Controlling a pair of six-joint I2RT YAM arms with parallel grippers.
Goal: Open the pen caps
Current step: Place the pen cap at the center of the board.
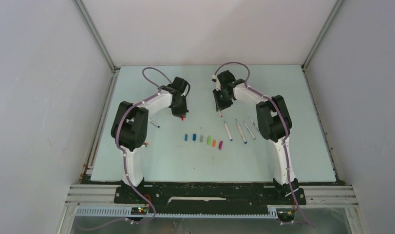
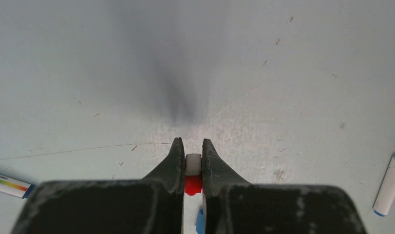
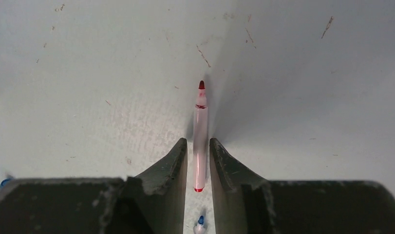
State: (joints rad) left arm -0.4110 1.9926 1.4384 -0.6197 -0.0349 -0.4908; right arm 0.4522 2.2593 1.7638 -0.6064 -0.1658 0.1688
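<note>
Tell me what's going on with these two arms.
They are pulling caps off pens. The left claw is shut on a red cap. The right claw has its jaws slightly parted around the uncapped red pen. Six loose caps lie in a row on the table between the arms, and several pens lie just right of them.

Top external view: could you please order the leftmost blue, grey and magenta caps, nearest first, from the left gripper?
1. Leftmost blue cap, row's left end, by the left gripper.
2. Grey cap, mid-row.
3. Magenta cap, row's right end.
</note>
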